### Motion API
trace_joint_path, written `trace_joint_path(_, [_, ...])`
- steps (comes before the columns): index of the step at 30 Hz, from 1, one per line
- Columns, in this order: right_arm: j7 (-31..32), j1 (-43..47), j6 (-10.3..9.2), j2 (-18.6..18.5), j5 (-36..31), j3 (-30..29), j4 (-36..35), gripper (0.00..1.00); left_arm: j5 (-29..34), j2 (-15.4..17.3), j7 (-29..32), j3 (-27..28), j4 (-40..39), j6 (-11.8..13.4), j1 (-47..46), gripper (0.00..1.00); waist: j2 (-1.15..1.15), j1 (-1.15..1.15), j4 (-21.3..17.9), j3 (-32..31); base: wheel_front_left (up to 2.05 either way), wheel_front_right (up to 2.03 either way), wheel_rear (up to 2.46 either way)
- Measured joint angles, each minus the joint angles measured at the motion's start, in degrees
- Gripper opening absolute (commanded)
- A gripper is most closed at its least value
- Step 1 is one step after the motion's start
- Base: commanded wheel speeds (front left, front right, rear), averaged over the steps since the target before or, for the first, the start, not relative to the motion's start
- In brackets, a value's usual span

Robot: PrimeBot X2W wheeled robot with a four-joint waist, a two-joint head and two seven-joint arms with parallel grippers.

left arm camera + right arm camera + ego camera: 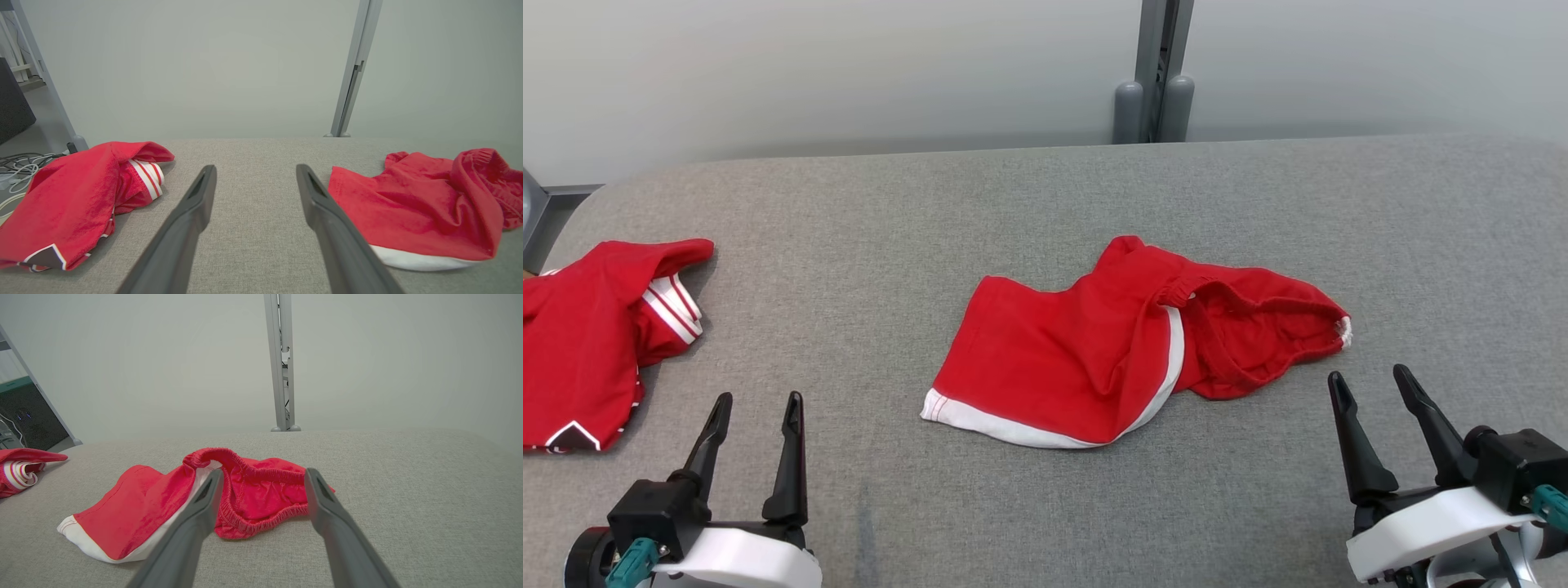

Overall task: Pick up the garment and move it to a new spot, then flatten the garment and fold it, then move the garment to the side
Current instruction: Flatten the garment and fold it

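Because the red shorts (1086,351), mid-frame, look light and floppy, I'd pinch the elastic waistband (261,472); left gripper (758,400) and right gripper (1368,374) gape empty.

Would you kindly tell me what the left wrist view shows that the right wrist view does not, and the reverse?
Of the two, the left wrist view has the left gripper, open, loose cables on the floor, and the striped red garment's dark, white-edged corner. The right wrist view has the right gripper, open, pointing at the red shorts' elastic waistband, plus a dark cabinet. Both share the shorts, the striped garment, the grey table and the metal post.
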Motion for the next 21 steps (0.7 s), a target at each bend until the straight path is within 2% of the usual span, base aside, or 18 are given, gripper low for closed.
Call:
trace_joint_path(9, [0.3, 0.0, 0.0, 0.1, -0.1, -0.5, -0.4, 1.0, 0.3, 0.2, 1.8, -2.2, -1.5, -0.6, -0.8, 1.0, 0.0, 0.0, 0.6, 0.5, 0.0, 0.0, 0.0])
trace_joint_path(14, [0.5, -0.4, 0.0, 0.1, -0.1, -0.8, -0.9, 1.0, 1.3, -0.5, 4.7, -6.8, -1.7, -4.6, -8.2, 1.0, 0.0, 0.0, 0.5, 2.0, 0.0, 0.0, 0.0])
trace_joint_path(21, [0.1, -2.6, 0.0, 0.1, 0.1, -0.9, -1.4, 1.0, 2.7, -5.5, 11.2, -15.9, 2.3, -11.1, -20.9, 1.0, 0.0, 0.0, -1.5, 5.8, 0.0, 0.0, 0.0])
